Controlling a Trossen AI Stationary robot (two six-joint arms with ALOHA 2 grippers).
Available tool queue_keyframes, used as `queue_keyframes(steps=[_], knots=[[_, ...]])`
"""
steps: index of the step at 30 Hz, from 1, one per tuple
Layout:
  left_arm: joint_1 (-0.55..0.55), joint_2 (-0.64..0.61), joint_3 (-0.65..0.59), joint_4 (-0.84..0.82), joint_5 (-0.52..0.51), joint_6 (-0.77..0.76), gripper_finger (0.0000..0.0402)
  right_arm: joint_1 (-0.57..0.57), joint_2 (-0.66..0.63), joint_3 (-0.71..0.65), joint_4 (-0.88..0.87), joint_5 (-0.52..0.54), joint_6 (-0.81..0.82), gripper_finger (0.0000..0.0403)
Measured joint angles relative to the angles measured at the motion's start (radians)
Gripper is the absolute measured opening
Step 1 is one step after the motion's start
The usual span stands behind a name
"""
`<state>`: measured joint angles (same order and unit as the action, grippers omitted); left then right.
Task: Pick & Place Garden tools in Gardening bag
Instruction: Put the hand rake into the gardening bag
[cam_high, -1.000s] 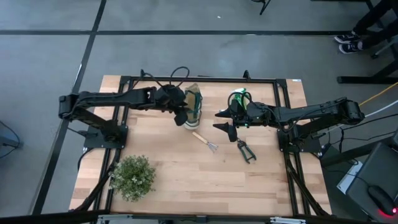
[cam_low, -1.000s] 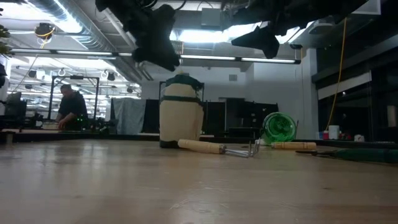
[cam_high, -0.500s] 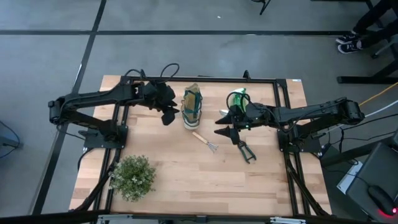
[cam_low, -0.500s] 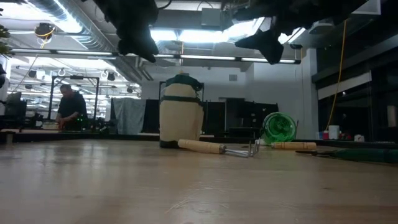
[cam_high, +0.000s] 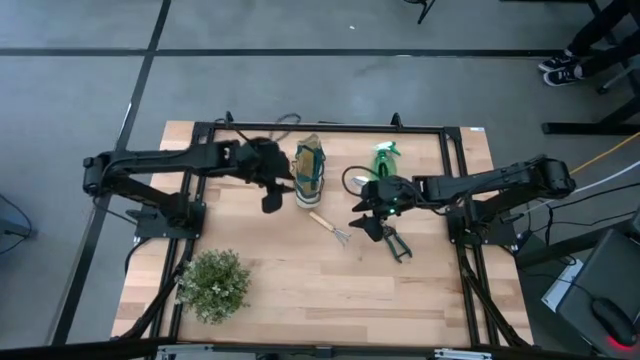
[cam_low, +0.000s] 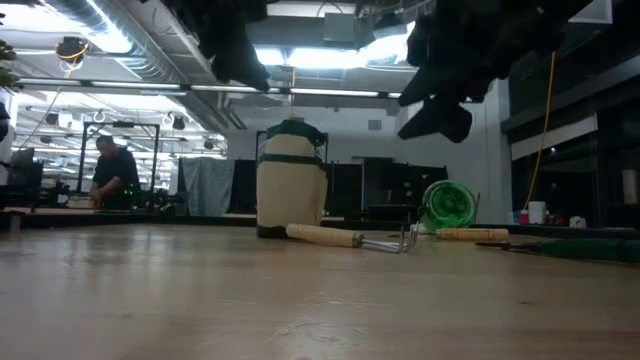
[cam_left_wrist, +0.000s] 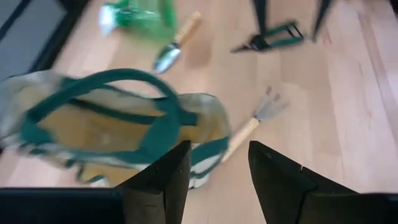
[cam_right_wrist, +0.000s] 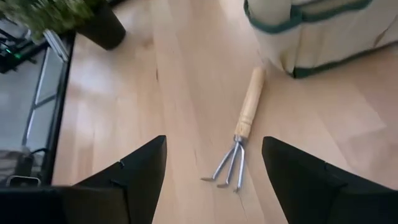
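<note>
The wooden table (cam_high: 270, 300) fills the middle of the room, with a black frame around it and the two dark arms reaching in from either side. At its front left corner sits the bushy potted plant (cam_high: 213, 284), well away from everything else. The gardening bag (cam_high: 310, 171) stands upright near the back middle of the table, its green straps looped over an open mouth, and from above nothing seems to be in it yet. The left gripper (cam_high: 270, 194) hangs in the air just beside the bag on the left, its fingers parted a moderate way and holding nothing; its own camera looks down into the bag's cream interior (cam_left_wrist: 112, 130). The right gripper (cam_high: 366, 222) hovers above the boards between the rake and the shears, fingers spread wide and empty, with the rake lying straight ahead of it on the wood (cam_right_wrist: 239, 134). Behind that arm, toward the back right, the green spray bottle (cam_high: 386, 154) lies on its side, and from the left wrist camera the trowel (cam_left_wrist: 176, 42) shows right next to it. The pruning shears (cam_high: 396, 243) rest flat on the table just right of the right gripper. The little mini rake (cam_high: 329, 226) lies in front of the bag, handle toward it, tines pointing away. Far off beyond the table a person (cam_low: 113, 172) stands at a bench.
</note>
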<state>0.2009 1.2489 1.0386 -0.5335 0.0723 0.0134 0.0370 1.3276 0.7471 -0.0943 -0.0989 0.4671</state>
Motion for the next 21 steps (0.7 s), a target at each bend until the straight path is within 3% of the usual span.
queue_keyframes(steps=[7,13,21], knots=[[-0.096,0.116,0.025,0.036,0.018,0.210,0.0150,0.022,0.023,0.000,0.001,-0.007,0.000,0.0268],[-0.128,0.255,0.185,0.032,0.020,0.281,0.0146,0.036,0.005,0.000,0.027,-0.075,0.046,0.0268],[-0.135,0.472,0.406,-0.163,0.024,0.365,0.0143,0.009,-0.124,0.001,0.068,-0.244,0.268,0.0268]])
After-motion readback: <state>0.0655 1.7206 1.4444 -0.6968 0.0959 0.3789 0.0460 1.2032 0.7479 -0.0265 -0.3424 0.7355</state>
